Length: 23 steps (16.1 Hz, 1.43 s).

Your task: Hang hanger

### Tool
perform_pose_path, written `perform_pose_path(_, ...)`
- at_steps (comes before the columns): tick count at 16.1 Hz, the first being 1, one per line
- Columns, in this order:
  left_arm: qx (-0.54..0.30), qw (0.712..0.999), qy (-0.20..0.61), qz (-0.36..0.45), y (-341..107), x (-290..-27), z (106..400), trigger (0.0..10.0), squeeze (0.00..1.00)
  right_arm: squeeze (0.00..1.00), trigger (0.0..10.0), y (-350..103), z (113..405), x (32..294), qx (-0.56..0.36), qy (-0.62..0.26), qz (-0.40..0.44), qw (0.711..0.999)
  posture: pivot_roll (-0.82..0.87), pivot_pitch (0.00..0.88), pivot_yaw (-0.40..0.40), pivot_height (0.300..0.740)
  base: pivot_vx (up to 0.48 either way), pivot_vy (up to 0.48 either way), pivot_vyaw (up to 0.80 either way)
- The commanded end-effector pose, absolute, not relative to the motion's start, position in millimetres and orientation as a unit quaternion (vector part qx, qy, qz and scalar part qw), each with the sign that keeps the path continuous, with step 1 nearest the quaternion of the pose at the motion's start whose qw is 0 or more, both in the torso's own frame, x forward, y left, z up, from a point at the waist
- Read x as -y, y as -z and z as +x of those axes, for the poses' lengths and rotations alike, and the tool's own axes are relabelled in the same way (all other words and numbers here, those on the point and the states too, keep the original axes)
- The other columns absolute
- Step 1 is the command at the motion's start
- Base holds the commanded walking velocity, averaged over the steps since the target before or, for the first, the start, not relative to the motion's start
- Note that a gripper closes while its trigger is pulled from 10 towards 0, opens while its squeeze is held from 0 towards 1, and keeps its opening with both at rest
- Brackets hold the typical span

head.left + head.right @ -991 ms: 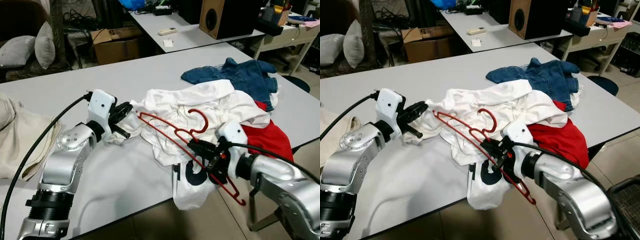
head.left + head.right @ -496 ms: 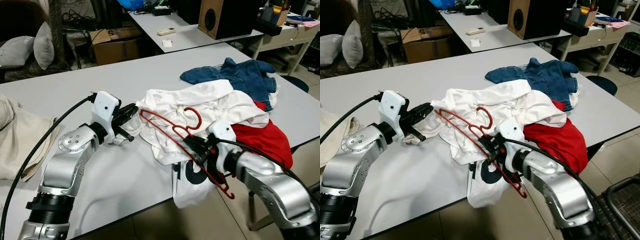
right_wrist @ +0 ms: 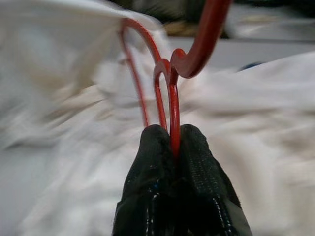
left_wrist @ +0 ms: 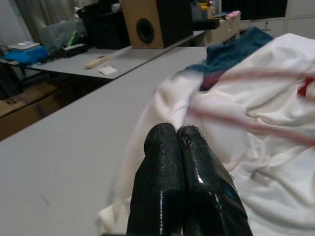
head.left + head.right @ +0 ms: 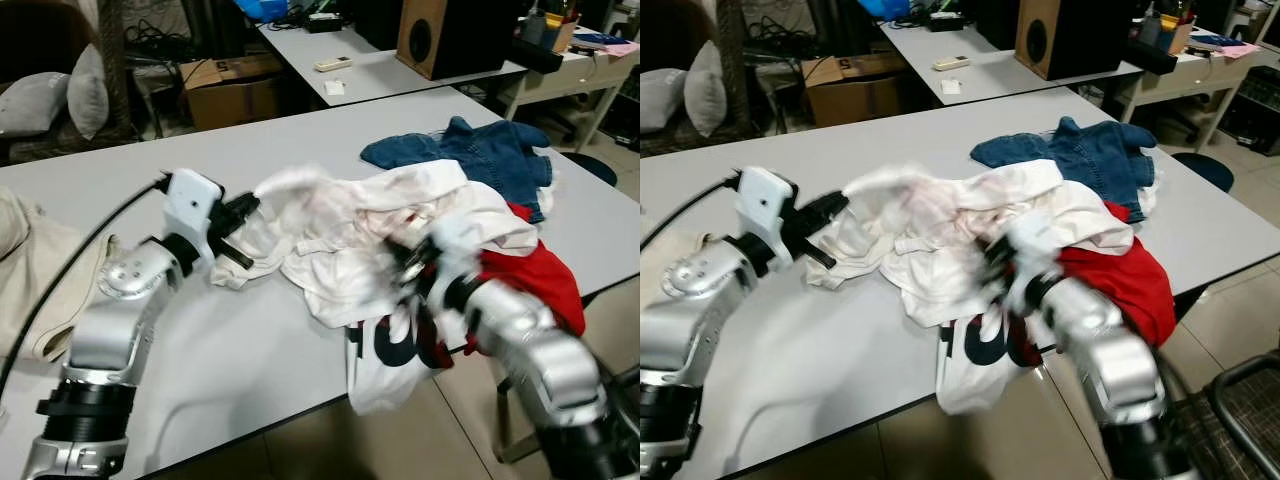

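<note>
A crumpled white shirt [image 5: 320, 270] lies on the grey table [image 5: 250, 340]. My left gripper [image 5: 243, 208] is at the shirt's left edge, and its fingers [image 4: 162, 147] are pressed together on the cloth. My right gripper [image 3: 170, 132] is shut on the wire of a red hanger [image 3: 173, 105], just below the hook. In the eye views the right gripper [image 5: 405, 258] is a blur over the middle of the shirt. The hanger shows there only as faint red streaks across the shirt.
Blue jeans [image 5: 490, 150] and a red garment [image 5: 530, 280] lie to the right of the shirt. A beige cloth [image 5: 40, 270] rests at the table's left end. Behind are another table with a wooden speaker [image 5: 440, 35] and a cardboard box [image 5: 235, 90].
My right arm has swung forward into the shirt with the hanger and is now blurred. My left gripper has barely moved, and the shirt's edge has lifted.
</note>
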<state>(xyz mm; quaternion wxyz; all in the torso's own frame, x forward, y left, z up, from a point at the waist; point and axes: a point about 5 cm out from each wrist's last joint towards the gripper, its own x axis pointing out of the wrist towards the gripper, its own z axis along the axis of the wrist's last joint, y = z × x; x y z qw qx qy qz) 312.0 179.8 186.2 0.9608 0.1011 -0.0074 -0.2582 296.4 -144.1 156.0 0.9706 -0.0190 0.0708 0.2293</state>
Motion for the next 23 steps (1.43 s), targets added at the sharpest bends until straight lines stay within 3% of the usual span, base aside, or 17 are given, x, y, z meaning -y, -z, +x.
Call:
perform_pose_path(1,0.038,0.960,0.256,0.106,-199.5,-180.3,313.0,0.0,0.00,0.00,10.0,-165.1,304.9,163.5,-0.044,-0.155,0.024,0.987,-0.04,0.000,0.035,0.740,0.000,0.000,0.00)
perform_pose_path(3,0.056,0.960,0.254,0.102,-204.9,-180.8,313.3,0.0,0.00,0.00,10.0,-178.5,306.3,168.7,-0.018,-0.149,0.097,0.984,-0.04,0.000,0.033,0.740,0.000,0.000,0.00)
perform_pose_path(5,0.080,0.956,0.265,0.092,-211.2,-176.4,312.7,0.0,0.00,0.00,10.0,-180.9,299.4,160.6,-0.028,-0.207,0.122,0.970,-0.05,0.000,0.032,0.740,0.000,0.000,0.00)
perform_pose_path(9,0.091,0.952,0.280,0.082,-213.8,-165.4,313.6,0.0,0.00,0.00,10.0,-151.4,275.4,147.3,-0.139,-0.296,0.078,0.942,-0.05,0.000,0.030,0.740,0.000,0.000,0.00)
perform_pose_path(15,0.106,0.951,0.281,0.076,-220.5,-161.8,316.2,0.0,0.00,0.00,10.0,-158.2,265.7,136.8,-0.158,-0.351,0.074,0.920,-0.05,0.000,0.028,0.740,0.000,0.000,0.00)
perform_pose_path(20,0.108,0.943,0.309,0.066,-224.5,-152.9,312.9,0.0,0.00,0.00,10.0,-156.6,280.7,120.8,-0.164,-0.374,0.056,0.911,-0.04,0.000,0.022,0.740,0.000,0.000,0.00)
perform_pose_path(23,0.101,0.932,0.340,0.070,-224.5,-149.1,306.4,0.0,0.00,0.00,10.0,-164.7,300.8,117.4,-0.125,-0.322,0.042,0.937,-0.04,0.000,0.019,0.740,0.000,0.000,0.00)
